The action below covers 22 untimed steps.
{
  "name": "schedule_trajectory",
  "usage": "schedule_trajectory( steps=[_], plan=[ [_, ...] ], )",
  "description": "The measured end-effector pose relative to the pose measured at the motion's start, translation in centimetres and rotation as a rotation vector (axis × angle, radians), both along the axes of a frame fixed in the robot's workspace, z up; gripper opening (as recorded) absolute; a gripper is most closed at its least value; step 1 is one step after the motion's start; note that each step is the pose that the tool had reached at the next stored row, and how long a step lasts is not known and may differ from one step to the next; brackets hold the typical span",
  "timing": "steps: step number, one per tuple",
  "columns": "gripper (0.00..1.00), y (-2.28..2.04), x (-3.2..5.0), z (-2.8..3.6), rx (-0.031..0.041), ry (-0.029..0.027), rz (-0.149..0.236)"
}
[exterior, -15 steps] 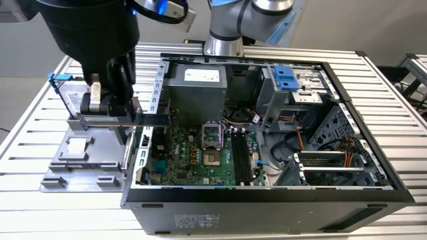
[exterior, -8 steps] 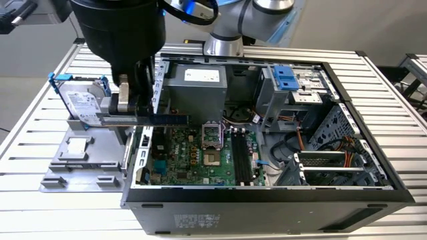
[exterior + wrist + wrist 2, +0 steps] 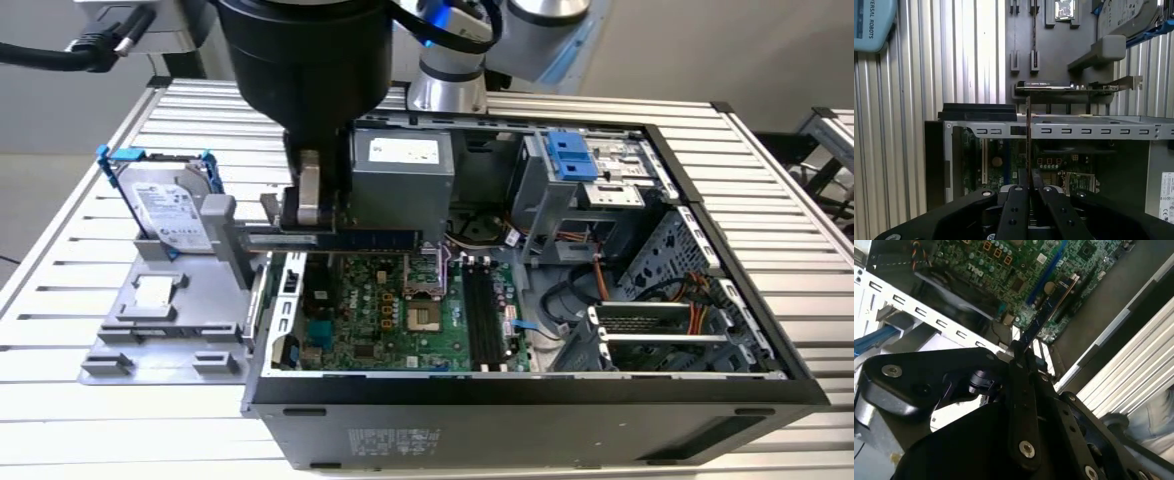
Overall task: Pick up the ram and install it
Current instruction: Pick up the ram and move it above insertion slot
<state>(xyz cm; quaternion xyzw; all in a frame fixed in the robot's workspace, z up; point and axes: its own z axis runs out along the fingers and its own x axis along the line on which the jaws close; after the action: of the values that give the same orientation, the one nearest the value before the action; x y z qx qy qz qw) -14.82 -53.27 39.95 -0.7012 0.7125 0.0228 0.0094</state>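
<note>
Exterior view, upper left of centre: over the open case and its motherboard, the gripper pinches the ram. The stick hangs level above the board's upper left edge, well apart from the black slots. In the first wrist view it shows edge-on between the fingers. I'd say carrying it well means a firm grip, no tilt, and the stick turned to lie along a slot.
</note>
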Motion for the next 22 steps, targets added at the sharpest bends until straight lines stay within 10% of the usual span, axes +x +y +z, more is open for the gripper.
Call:
schedule_trajectory(
  steps=[11,22],
  plan=[
    [0.00,0.00,3.14,0.00,0.0000,0.0000,0.000],
    [0.00,0.00,3.34,0.00,0.0007,-0.0001,0.000]
  ],
)
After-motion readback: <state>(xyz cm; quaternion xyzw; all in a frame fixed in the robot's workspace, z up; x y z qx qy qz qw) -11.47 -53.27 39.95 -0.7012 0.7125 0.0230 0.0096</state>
